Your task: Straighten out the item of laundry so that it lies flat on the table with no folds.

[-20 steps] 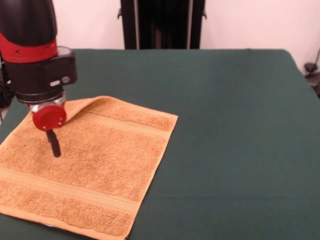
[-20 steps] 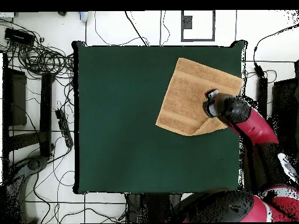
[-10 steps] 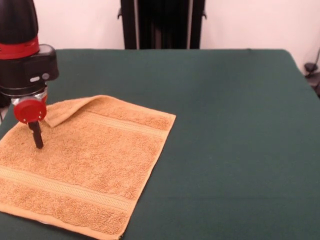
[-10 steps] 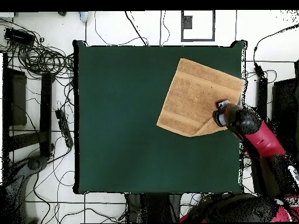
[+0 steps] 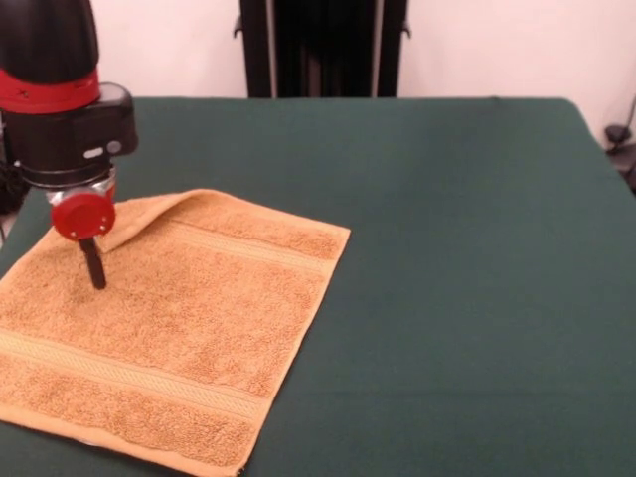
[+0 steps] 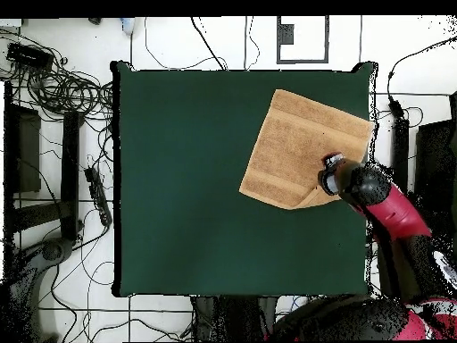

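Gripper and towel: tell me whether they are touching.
Touching, it seems. In the front view, the gripper tip meets the towel pile with no gap, beside the folded-over corner.

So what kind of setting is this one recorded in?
Most likely a robotics lab. A red and black arm works over a green-covered table holding only a towel, while the overhead view shows tangled cables on a tiled floor and equipment stands around the table.

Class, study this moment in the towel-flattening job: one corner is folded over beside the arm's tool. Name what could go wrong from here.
1. The end effector sits on the towel just beside the folded corner; dragging could bunch the cloth instead of unfolding it.
2. The towel lies near the table edge, so a push might slide it over.
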Action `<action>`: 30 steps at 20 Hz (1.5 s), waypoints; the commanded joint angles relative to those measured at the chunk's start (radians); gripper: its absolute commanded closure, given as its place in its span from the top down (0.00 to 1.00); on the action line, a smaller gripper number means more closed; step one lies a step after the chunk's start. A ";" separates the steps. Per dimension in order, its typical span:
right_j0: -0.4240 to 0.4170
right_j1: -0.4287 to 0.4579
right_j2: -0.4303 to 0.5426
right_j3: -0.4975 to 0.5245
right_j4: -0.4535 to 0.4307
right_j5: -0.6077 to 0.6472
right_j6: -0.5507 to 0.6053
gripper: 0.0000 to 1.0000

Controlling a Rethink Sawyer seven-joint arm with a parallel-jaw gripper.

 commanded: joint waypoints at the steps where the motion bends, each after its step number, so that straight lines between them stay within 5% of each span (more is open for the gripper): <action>1: 0.083 0.013 0.016 0.127 0.058 -0.030 0.241 1.00; 12: 0.084 -0.001 0.021 0.160 0.087 -0.052 0.222 1.00; 30: 0.062 0.024 0.078 0.324 0.093 -0.305 0.255 1.00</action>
